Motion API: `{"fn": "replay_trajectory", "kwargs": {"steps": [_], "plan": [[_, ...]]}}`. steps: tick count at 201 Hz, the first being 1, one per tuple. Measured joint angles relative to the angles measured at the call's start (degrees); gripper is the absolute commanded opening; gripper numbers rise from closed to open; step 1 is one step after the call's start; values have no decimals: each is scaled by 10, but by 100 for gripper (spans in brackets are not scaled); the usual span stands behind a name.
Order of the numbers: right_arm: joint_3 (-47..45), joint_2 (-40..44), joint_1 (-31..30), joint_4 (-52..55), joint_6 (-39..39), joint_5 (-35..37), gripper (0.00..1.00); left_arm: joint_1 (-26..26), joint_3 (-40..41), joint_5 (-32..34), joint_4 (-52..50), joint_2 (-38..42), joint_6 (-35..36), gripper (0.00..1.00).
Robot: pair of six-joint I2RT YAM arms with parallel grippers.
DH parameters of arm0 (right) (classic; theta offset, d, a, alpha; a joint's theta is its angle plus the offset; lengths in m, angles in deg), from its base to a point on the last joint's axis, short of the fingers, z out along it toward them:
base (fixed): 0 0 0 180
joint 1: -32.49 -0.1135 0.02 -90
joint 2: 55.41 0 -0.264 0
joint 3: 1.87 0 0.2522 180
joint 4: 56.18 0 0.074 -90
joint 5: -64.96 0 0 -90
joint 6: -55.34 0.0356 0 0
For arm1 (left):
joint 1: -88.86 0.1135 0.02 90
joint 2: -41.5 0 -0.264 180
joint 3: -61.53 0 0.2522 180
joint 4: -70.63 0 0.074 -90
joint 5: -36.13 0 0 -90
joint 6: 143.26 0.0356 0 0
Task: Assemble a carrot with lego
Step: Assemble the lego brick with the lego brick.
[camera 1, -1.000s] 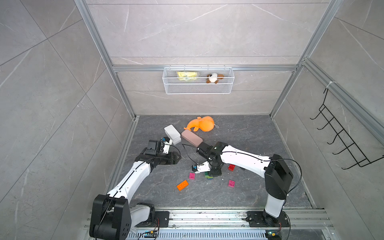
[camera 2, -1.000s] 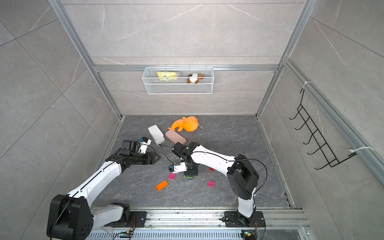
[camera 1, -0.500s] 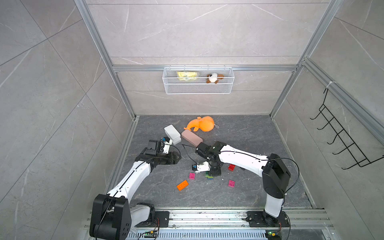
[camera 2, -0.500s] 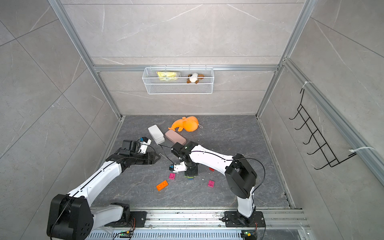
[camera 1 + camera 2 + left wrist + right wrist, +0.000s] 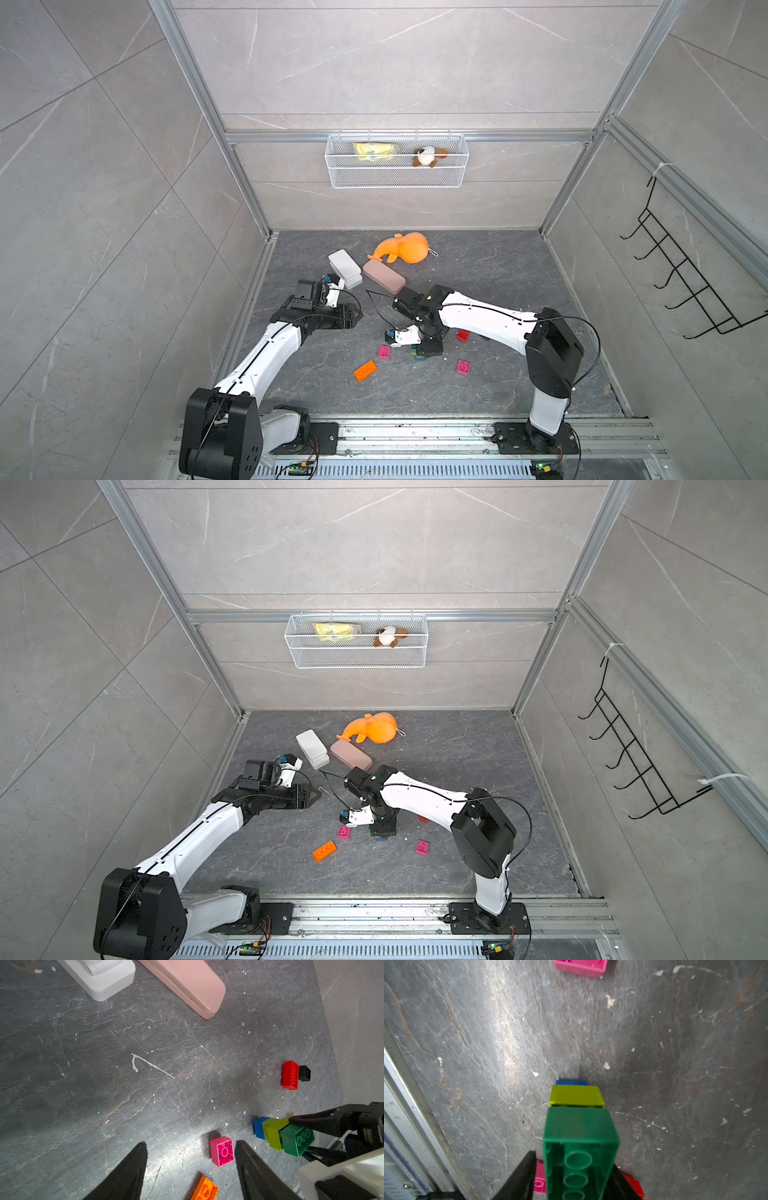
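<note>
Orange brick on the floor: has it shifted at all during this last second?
No. The orange brick keeps its spot and angle, the same way off from the pink case and the front rail.

The left hand [image 5: 191, 1144] hovers, its fingers spread wide, over the dark desk [image 5: 124, 1084]. A pink brick [image 5: 222, 1151] lies beside one finger, with an orange brick [image 5: 204, 1189] near it. The right hand [image 5: 299, 1134] brackets the green end of the carrot [image 5: 276, 1133]. A red brick [image 5: 289, 1075] touches a black brick [image 5: 305, 1073]. A white case [image 5: 104, 978] and a pink case [image 5: 187, 982] lie beyond.
</note>
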State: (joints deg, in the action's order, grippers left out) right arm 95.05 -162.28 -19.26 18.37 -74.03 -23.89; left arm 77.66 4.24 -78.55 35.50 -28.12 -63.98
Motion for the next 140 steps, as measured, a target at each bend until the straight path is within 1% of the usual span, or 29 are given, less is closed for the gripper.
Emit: {"fn": "replay_trajectory", "kwargs": {"steps": [13,31,46,67,106,140], "plan": [[-1,3,0,-5,3,-1,68,0,0,0,0,0,0,71],[-1,9,0,-12,6,-5,78,0,0,0,0,0,0,71],[-1,16,1,-18,8,-9,80,0,0,0,0,-1,0,71],[-1,26,4,-26,9,-22,78,0,0,-1,0,-1,0,71],[-1,37,7,-36,11,-46,69,0,0,-6,0,-1,0,71],[-1,37,7,-37,11,-53,63,0,0,-10,0,-1,0,71]]}}
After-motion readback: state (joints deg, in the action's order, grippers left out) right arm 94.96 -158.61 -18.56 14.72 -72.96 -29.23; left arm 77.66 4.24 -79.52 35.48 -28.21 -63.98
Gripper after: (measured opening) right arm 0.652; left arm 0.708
